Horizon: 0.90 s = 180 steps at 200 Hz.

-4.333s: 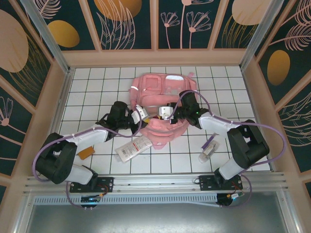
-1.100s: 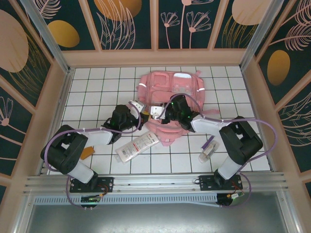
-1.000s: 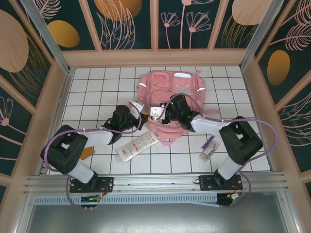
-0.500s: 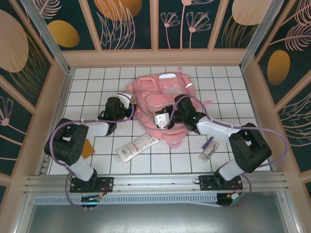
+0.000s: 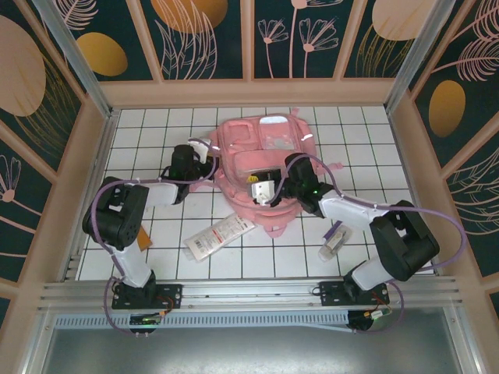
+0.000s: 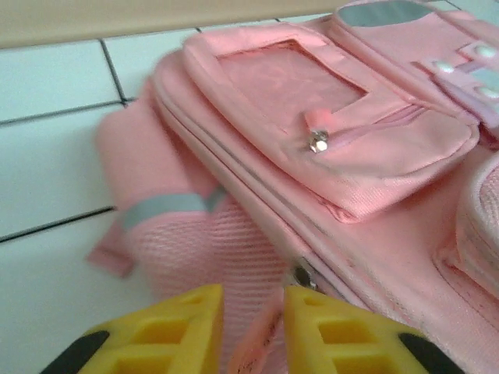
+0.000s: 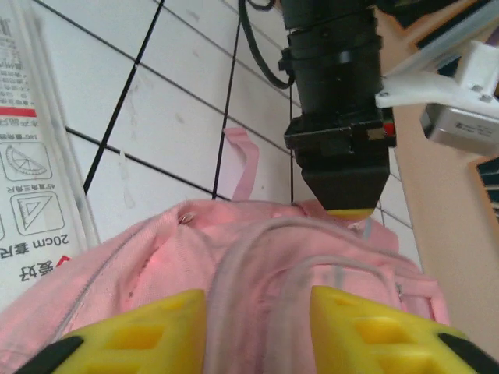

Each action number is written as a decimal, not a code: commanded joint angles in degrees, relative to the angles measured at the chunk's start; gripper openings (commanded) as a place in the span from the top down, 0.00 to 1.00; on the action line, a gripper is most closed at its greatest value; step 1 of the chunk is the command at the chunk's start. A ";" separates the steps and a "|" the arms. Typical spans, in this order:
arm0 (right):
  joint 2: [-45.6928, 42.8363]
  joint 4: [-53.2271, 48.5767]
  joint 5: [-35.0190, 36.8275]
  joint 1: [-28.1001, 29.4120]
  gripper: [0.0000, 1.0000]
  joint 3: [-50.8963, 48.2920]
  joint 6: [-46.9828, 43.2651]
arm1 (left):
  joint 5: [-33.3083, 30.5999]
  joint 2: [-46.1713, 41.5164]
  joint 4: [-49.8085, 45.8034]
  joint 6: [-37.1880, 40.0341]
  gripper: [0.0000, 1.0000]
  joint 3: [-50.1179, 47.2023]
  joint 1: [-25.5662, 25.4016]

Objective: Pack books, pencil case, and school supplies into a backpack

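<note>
The pink backpack (image 5: 261, 156) lies in the middle of the table. My left gripper (image 5: 207, 149) is at its left side; in the left wrist view its yellow fingers (image 6: 179, 327) stand a little apart, open, with a thin pink tab of the backpack (image 6: 265, 234) loose between them. My right gripper (image 5: 263, 189) is over the backpack's near part, open, its fingers (image 7: 148, 331) either side of a clear-edged fabric ridge (image 7: 265, 265). The white ruler set (image 5: 218, 236) lies in front of the backpack. The purple pen (image 5: 337, 229) and whitish tube (image 5: 330, 246) lie right. The orange book (image 5: 145, 237) peeks out beside the left arm.
The left arm's black wrist (image 7: 339, 117) faces the right wrist camera across the backpack, with the ruler set (image 7: 31, 179) at that view's left. A wooden wall (image 5: 93, 156) borders the white tiled table (image 5: 366, 140) on the left, and the metal rail (image 5: 249, 292) runs along the near edge.
Both grippers were shut on the backpack's near rim a second ago; their jaws now stand apart. The backpack has shifted away and turned, and the left gripper has moved to its left side.
</note>
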 commanded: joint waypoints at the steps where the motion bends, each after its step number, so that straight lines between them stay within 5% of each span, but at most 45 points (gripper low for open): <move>1: -2.54 17.28 -1.51 -1.43 0.32 -2.01 19.00 | 9.33 -5.68 6.25 6.28 0.64 -2.60 1.42; 6: -2.71 22.31 -0.56 -2.38 0.05 -2.45 25.98 | 12.59 -6.31 5.13 8.19 0.64 -2.30 1.42; 9: -2.89 25.12 0.25 -2.96 0.01 -2.66 30.22 | 14.77 -6.67 4.33 9.42 0.64 -2.04 1.32; 37: -6.67 36.72 19.42 -7.23 0.01 -2.82 58.76 | 26.94 -10.13 -12.86 29.78 0.59 2.09 -1.54; 54: -11.90 31.08 33.06 -10.03 0.01 -2.50 69.33 | 21.33 -10.08 -27.96 45.89 0.57 7.60 -6.18; 80: -20.86 15.94 39.43 -17.01 0.01 -2.15 80.76 | 14.15 -6.99 -36.92 56.21 0.56 14.06 -11.24; 112: -27.33 11.60 41.75 -21.47 0.01 -5.43 80.37 | 11.57 -3.99 -35.07 58.79 0.55 15.91 -14.21; 180: -28.78 7.69 38.75 -22.18 0.01 -7.19 76.64 | 20.25 2.67 -48.93 58.62 0.43 24.26 -15.95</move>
